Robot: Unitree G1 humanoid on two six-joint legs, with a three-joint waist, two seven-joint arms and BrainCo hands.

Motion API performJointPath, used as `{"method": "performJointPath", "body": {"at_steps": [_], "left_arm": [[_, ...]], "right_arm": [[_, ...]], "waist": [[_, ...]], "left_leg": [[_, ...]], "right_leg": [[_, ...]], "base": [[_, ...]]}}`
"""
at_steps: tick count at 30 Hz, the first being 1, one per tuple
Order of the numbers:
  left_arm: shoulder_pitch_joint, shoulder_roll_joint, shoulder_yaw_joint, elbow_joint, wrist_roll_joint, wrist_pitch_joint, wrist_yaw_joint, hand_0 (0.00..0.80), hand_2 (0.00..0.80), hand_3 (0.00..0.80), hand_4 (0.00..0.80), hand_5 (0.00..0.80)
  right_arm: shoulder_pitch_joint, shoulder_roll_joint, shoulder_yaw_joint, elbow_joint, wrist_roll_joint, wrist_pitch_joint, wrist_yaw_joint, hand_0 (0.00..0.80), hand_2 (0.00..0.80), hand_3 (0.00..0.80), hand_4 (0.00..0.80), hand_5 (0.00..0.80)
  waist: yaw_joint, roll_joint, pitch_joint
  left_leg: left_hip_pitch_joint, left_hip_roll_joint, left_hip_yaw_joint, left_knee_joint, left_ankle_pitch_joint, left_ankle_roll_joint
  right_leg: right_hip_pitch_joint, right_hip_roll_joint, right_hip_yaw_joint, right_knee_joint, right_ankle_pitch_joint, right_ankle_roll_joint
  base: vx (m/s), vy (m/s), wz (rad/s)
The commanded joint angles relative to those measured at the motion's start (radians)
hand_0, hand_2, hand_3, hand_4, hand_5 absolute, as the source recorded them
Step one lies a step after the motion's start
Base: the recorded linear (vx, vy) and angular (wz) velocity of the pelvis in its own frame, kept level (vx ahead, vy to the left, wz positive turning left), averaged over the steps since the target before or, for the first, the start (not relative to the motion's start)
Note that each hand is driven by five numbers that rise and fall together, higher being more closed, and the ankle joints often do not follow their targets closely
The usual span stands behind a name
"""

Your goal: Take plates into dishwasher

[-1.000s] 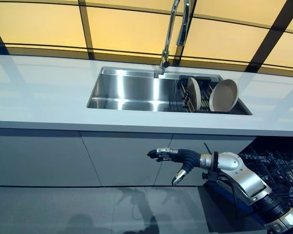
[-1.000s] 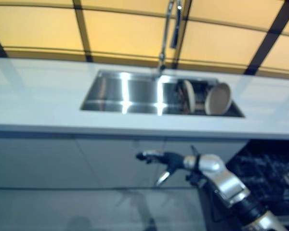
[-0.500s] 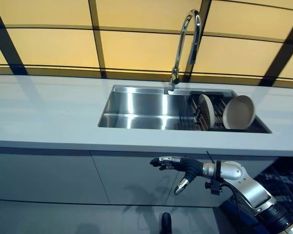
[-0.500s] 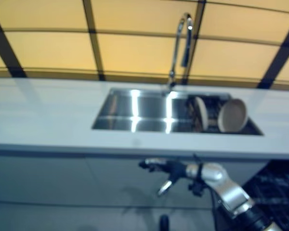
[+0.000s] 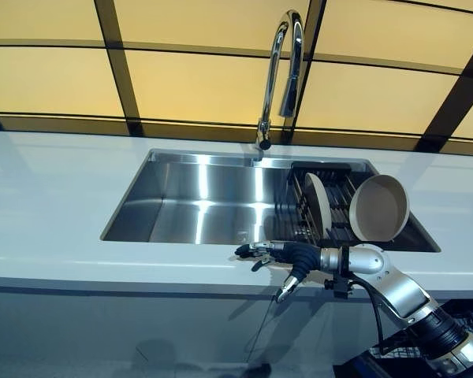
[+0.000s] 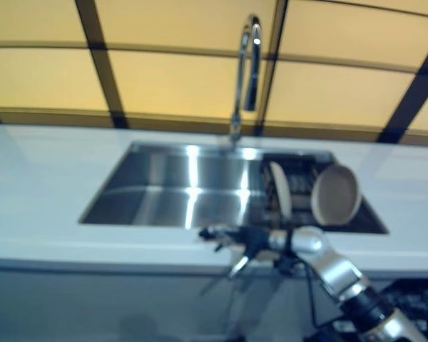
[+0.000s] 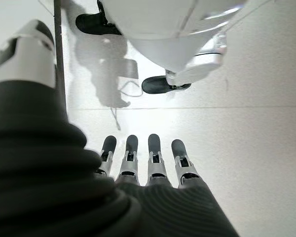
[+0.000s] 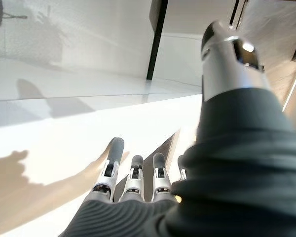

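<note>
Two plates [image 5: 378, 208] half-hidden in sink rack [image 5: 331, 213]; right hand [image 5: 288, 256] and left hand [image 7: 148, 168] empty, fingers straight.

No readable text, labels, numbers or signs appear anywhere in these views of the kitchen counter and floor.

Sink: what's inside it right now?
The sink holds a dark rack at its right end with two beige plates standing on edge. The rest of the basin is bare steel; the rack's base is hidden.

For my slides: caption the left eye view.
Open right hand reaches over the counter edge toward two plates standing in the sink rack.
</note>
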Motion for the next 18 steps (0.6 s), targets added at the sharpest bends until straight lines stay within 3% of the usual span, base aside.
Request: {"method": "performJointPath", "body": {"at_steps": [1,7,12,15,16,18], "left_arm": [[0.026,0.035,0.001,0.036,0.029,-0.01,0.009,0.0,0.0,0.0,0.0,0.0],[0.003,0.032,-0.016,0.024,0.044,-0.028,0.004,0.0,0.0,0.0,0.0,0.0],[-0.02,0.026,-0.037,0.021,0.068,-0.029,0.008,0.0,0.0,0.0,0.0,0.0],[-0.013,0.027,-0.038,0.014,0.075,-0.021,0.021,0.0,0.0,0.0,0.0,0.0],[-0.004,0.033,-0.031,0.011,0.061,-0.007,0.035,0.0,0.0,0.0,0.0,0.0],[-0.002,0.041,-0.023,0.014,0.055,-0.006,0.042,0.0,0.0,0.0,0.0,0.0]], "right_arm": [[-0.046,0.043,-0.012,-0.011,0.005,-0.009,0.004,0.0,0.0,0.0,0.0,0.0],[-0.037,0.041,-0.019,-0.006,-0.005,-0.011,0.0,0.0,0.0,0.0,0.0,0.0],[-0.015,0.04,-0.03,-0.006,-0.007,-0.011,-0.003,0.0,0.0,0.0,0.0,0.0],[0.004,0.04,-0.041,-0.016,-0.015,-0.014,-0.005,0.0,0.0,0.0,0.0,0.0],[0.005,0.046,-0.043,-0.014,-0.008,-0.02,-0.001,0.0,0.0,0.0,0.0,0.0],[-0.003,0.051,-0.043,-0.011,-0.008,-0.023,-0.001,0.0,0.0,0.0,0.0,0.0]], "waist": [[0.01,-0.022,-0.013],[-0.007,-0.021,-0.01],[-0.02,-0.035,-0.009],[-0.02,-0.036,-0.009],[-0.007,-0.031,-0.009],[0.008,-0.026,-0.009]], "left_leg": [[-0.022,-0.07,-0.018,0.047,0.001,0.04],[-0.02,-0.083,-0.03,0.047,0.0,0.044],[-0.028,-0.12,-0.031,0.094,-0.028,0.059],[-0.026,-0.126,-0.012,0.097,-0.026,0.059],[-0.039,-0.122,0.026,0.089,-0.001,0.058],[-0.063,-0.116,0.045,0.085,0.024,0.059]], "right_leg": [[-0.059,-0.18,0.021,0.086,0.008,0.204],[-0.088,-0.195,0.038,0.095,0.036,0.225],[-0.103,-0.224,0.044,0.052,0.107,0.247],[-0.112,-0.232,0.029,0.061,0.132,0.25],[-0.1,-0.243,0.002,0.109,0.119,0.243],[-0.085,-0.249,0.005,0.161,0.105,0.238]], "base": [[0.033,0.025,-0.07],[-0.024,0.056,0.0],[-0.051,0.07,-0.03],[-0.065,0.017,-0.1],[-0.181,-0.022,-0.34],[-0.2,-0.059,-0.41]]}}
